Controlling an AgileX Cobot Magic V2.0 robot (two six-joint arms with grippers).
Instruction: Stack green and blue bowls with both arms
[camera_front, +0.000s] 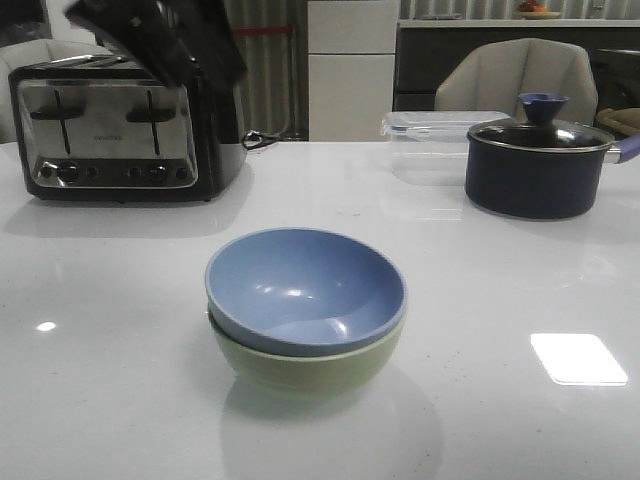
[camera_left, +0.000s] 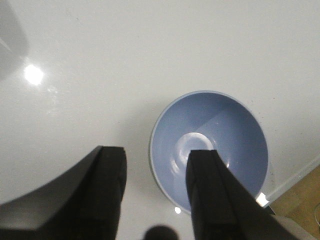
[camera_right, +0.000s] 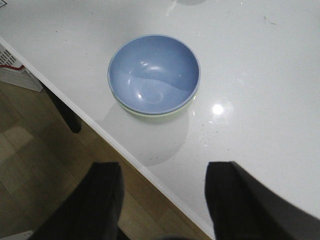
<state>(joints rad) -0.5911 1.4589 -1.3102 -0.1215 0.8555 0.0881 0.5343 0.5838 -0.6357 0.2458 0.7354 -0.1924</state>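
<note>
The dusty blue bowl (camera_front: 303, 288) sits nested inside the pale green bowl (camera_front: 310, 368) on the white table, near its front edge. In the right wrist view the blue bowl (camera_right: 153, 73) shows from above with a thin strip of the green bowl (camera_right: 150, 116) under its rim. The left wrist view shows only the blue bowl (camera_left: 210, 145). My left gripper (camera_left: 157, 160) is open and empty, above the table just beside the bowls. My right gripper (camera_right: 162, 172) is open and empty, high over the table's edge, apart from the bowls. A dark part of the left arm (camera_front: 160, 35) shows at the top left of the front view.
A chrome toaster (camera_front: 115, 130) stands at the back left. A dark lidded pot (camera_front: 538, 160) stands at the back right, with a clear plastic box (camera_front: 430, 140) beside it. The table edge (camera_right: 150, 172) and wooden floor show in the right wrist view.
</note>
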